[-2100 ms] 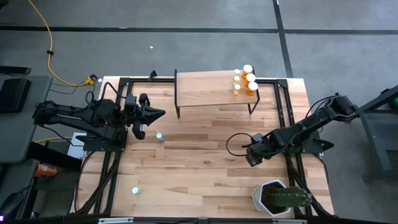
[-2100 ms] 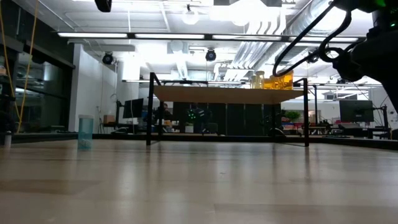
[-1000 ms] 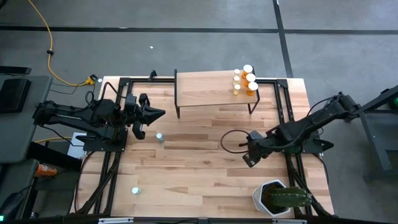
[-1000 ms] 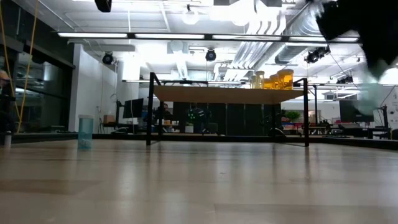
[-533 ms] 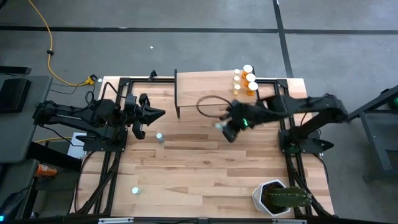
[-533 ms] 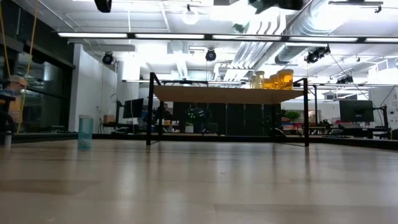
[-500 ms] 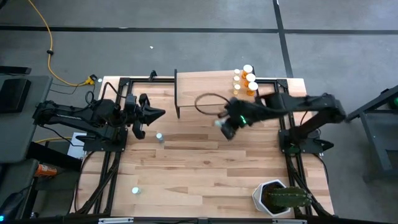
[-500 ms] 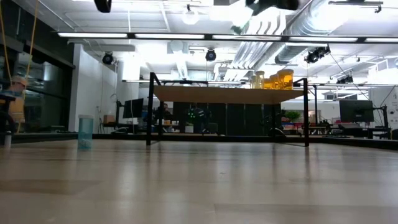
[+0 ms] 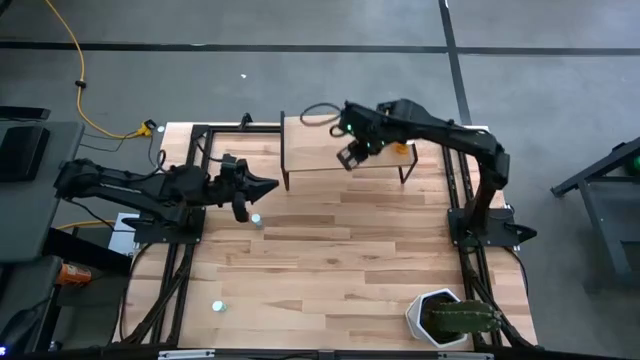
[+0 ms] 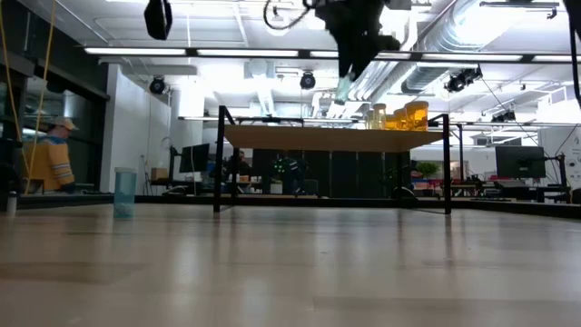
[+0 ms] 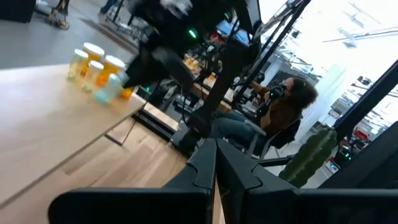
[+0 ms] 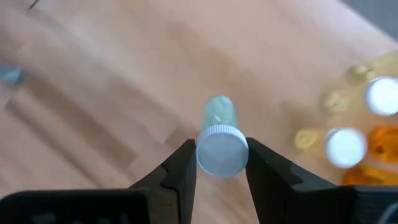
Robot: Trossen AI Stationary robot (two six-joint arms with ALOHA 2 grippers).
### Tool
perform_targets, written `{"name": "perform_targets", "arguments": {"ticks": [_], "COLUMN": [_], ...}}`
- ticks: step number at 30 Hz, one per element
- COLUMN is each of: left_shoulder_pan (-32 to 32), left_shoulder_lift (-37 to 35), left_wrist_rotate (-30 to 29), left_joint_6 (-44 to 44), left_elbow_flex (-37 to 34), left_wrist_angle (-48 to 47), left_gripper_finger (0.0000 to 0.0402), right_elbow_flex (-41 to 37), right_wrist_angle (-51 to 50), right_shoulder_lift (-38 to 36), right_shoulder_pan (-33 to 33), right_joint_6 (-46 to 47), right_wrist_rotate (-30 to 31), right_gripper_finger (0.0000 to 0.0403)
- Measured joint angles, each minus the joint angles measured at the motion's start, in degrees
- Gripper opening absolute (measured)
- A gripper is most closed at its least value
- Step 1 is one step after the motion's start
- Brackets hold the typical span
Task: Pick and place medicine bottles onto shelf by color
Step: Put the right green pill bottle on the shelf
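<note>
Above the shelf (image 9: 345, 147), the right gripper (image 12: 221, 163) clamps a pale bottle (image 12: 219, 140) by its cap, left of the orange bottles (image 9: 398, 131) at the far right end, apparently mid-carry and next needing a descent onto open board apart from them; the left gripper (image 9: 262, 187), jaws closed on nothing, waits at the table's left.

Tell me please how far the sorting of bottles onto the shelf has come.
Done: a group of orange bottles stands at one end of the shelf. In hand: the right tool holds a pale blue bottle by its cap above the shelf. Left: two bottles on the table. The left tool is shut and holds nothing.
</note>
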Motion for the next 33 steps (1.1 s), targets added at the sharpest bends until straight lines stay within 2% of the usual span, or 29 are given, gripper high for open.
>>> {"name": "perform_targets", "arguments": {"ticks": [10,13,17,26,33], "left_shoulder_pan": [0.0,0.0,-0.01,-0.02,-0.04], "left_shoulder_lift": [2.7,2.71,2.77,2.77,2.77], "left_wrist_rotate": [0.05,0.03,0.05,0.05,1.46], "left_joint_6": [-0.96,0.61,0.82,0.42,0.32], "left_elbow_flex": [-0.02,-0.02,-0.02,-0.02,-0.02], "left_wrist_angle": [5.29,6.86,7.45,7.41,7.41], "left_gripper_finger": [0.0,0.0,0.0,0.0,0.0], "right_elbow_flex": [-0.05,-0.45,-0.55,-0.58,-0.58], "right_wrist_angle": [-0.15,-0.24,-0.24,2.38,1.35], "right_shoulder_lift": [1.69,2.0,3.86,5.34,5.34], "right_shoulder_pan": [-11.68,-13.59,-13.92,-14.1,-14.33], "right_joint_6": [3.25,3.7,1.59,1.73,1.29], "right_wrist_rotate": [-1.37,-3.95,-6.04,-2.86,-3.23], "right_gripper_finger": [0.0108,0.0108,0.0108,0.0108,0.0108]}}
